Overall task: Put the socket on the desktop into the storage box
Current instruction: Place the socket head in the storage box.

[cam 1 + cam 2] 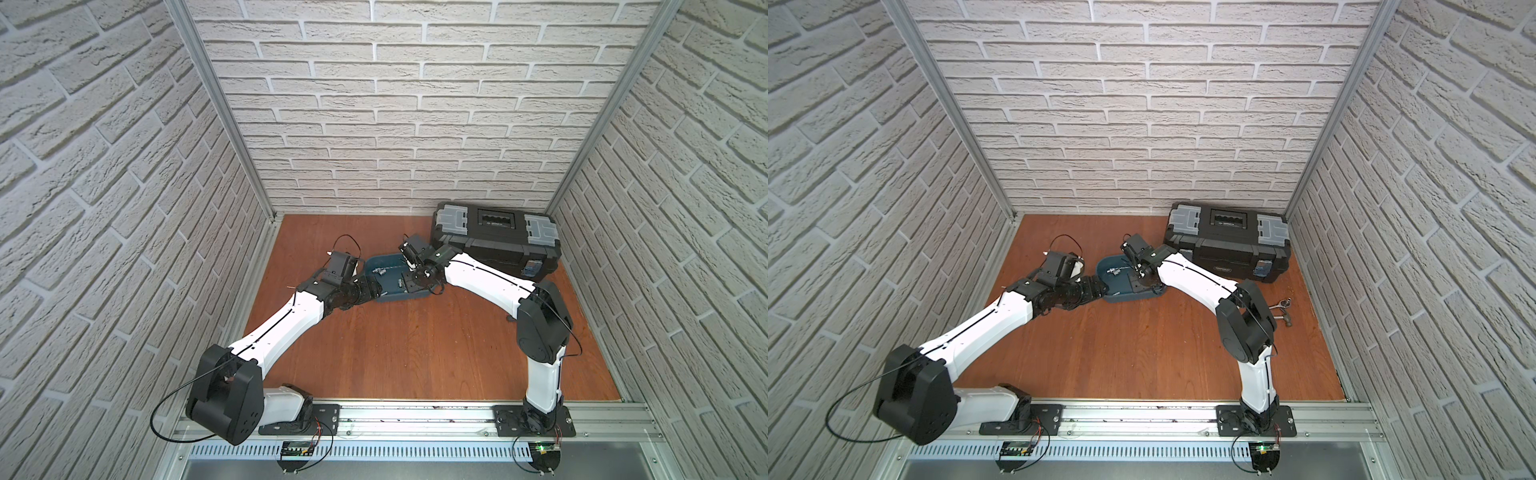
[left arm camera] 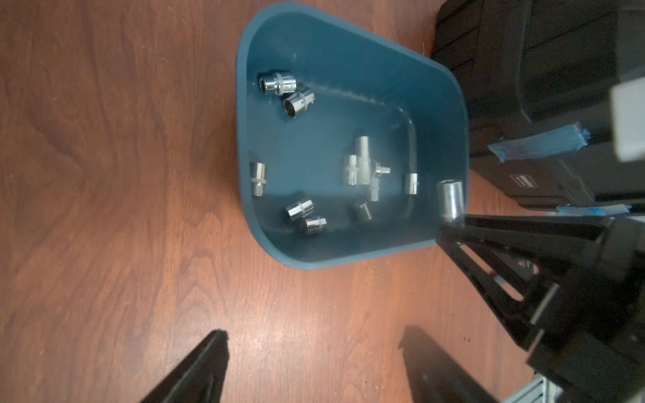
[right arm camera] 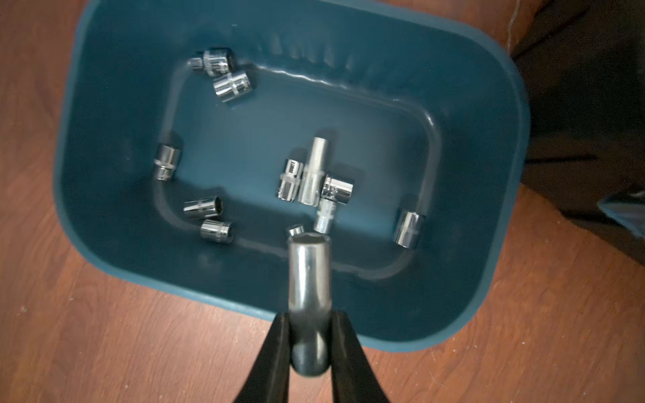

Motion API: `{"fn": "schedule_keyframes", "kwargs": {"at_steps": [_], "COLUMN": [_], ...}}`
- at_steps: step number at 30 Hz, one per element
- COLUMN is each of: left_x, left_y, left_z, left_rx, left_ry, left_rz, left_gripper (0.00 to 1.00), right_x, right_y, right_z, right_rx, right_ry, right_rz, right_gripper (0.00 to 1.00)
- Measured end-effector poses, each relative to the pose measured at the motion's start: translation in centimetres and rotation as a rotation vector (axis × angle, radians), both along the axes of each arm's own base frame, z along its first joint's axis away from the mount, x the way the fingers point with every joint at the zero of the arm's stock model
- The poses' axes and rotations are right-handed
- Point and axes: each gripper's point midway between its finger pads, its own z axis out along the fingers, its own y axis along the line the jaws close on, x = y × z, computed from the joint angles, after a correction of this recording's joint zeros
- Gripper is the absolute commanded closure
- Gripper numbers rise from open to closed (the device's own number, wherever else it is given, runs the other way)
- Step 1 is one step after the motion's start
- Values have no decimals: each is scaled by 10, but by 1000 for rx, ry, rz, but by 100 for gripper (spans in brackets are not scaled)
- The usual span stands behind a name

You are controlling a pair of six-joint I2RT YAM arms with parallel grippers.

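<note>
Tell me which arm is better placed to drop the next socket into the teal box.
Right. The right gripper is shut on a long socket, poised above the storage box near its rim. The left gripper is open and empty, over bare desktop beside the box.

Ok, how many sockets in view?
12 sockets. Eleven in the storage box: a pair, a single, a pair, a centre cluster of four, two singles. The right tool holds one. More may hide.

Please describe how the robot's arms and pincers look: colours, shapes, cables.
The left arm and the right arm have white shells and bulky black joints. Thin black cables loop beside them. The left pincer and the right pincer each have two tapering black fingers.
</note>
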Motion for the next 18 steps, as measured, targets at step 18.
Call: {"fn": "schedule_keyframes", "kwargs": {"at_steps": [18], "left_x": [7], "left_y": [-2], "left_z": [-2], "left_rx": [-38], "left_ry": [-15], "left_rz": [-2], "left_gripper": [17], "right_x": [47], "right_y": [-12], "right_z": [-40], "right_rx": [-60], "right_ry": [50], "right_rz": [-98], "right_gripper": [93]}}
